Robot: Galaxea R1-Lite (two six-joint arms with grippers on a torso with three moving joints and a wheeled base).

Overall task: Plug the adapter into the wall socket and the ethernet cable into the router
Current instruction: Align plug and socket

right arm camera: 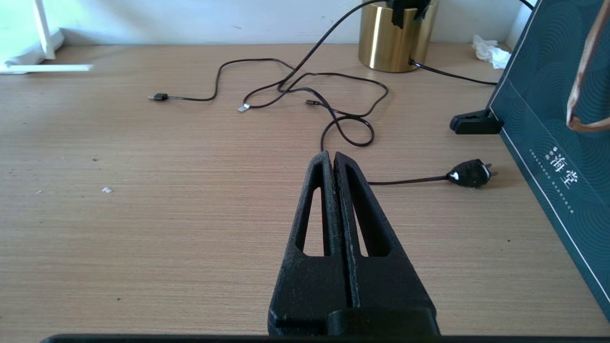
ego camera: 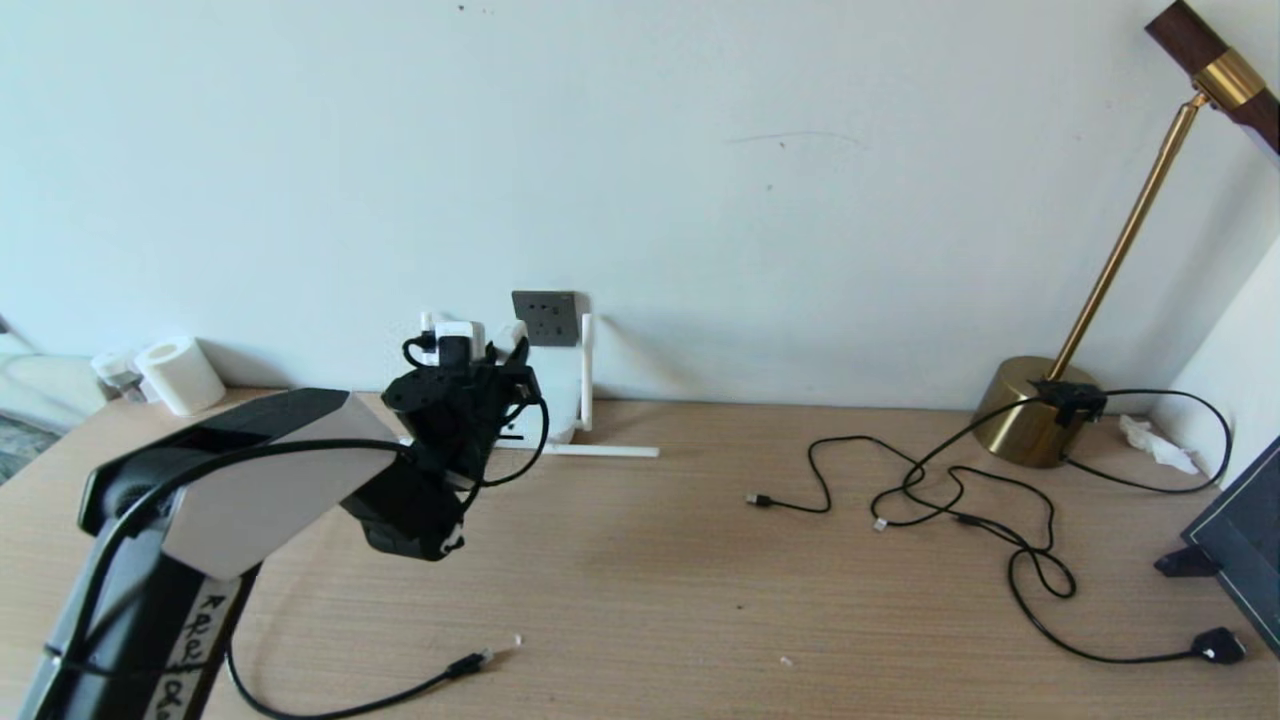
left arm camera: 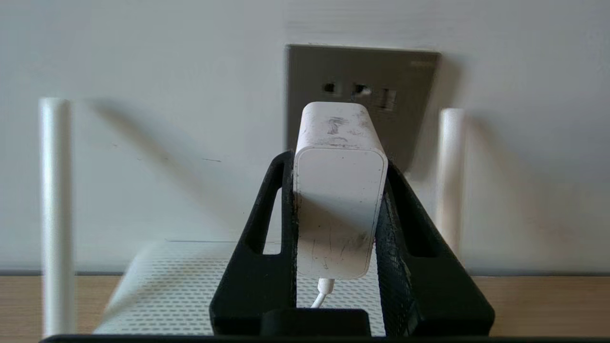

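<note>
My left gripper is shut on the white adapter, its thin white cord hanging below. The adapter's far end points at the dark grey wall socket; its pins are hidden. In the head view the adapter sits left of the wall socket, close to the wall. The white router lies below, partly hidden behind my left gripper. The ethernet cable lies loose on the desk near the front edge. My right gripper is shut and empty, low over the desk.
A brass lamp base stands at the back right, with thin black cords sprawling from it and a flat black plug. A dark board leans at the right edge. A paper roll sits at the back left.
</note>
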